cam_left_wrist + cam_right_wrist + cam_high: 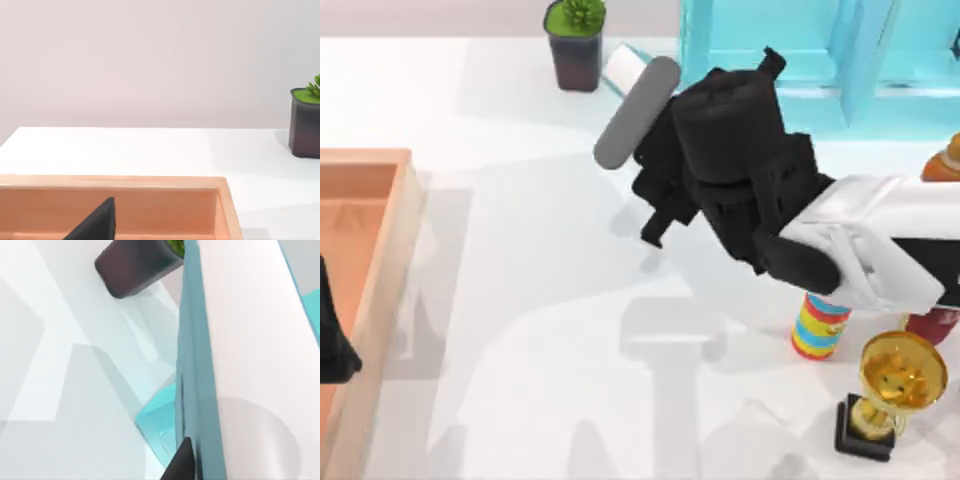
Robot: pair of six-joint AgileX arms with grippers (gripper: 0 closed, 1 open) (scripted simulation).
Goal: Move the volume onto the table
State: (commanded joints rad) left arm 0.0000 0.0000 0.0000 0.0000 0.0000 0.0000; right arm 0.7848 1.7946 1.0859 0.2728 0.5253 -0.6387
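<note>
One arm, my right gripper [655, 205], gripped the volume [200, 385], its length running ahead above the table [520, 320].

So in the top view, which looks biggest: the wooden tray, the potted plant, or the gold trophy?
1. Wooden tray, though partly cut off at the edge.
2. Gold trophy.
3. Potted plant.
Trophy and plant look close, so that order is unsure.

free: wide bare middle of the surface [540, 330] | blocked left: wooden tray [380, 300] | blocked back: plant pot [574, 45], blue shelf [820, 60] | blocked right: striped can [818, 325], gold cup [895, 385]
</note>
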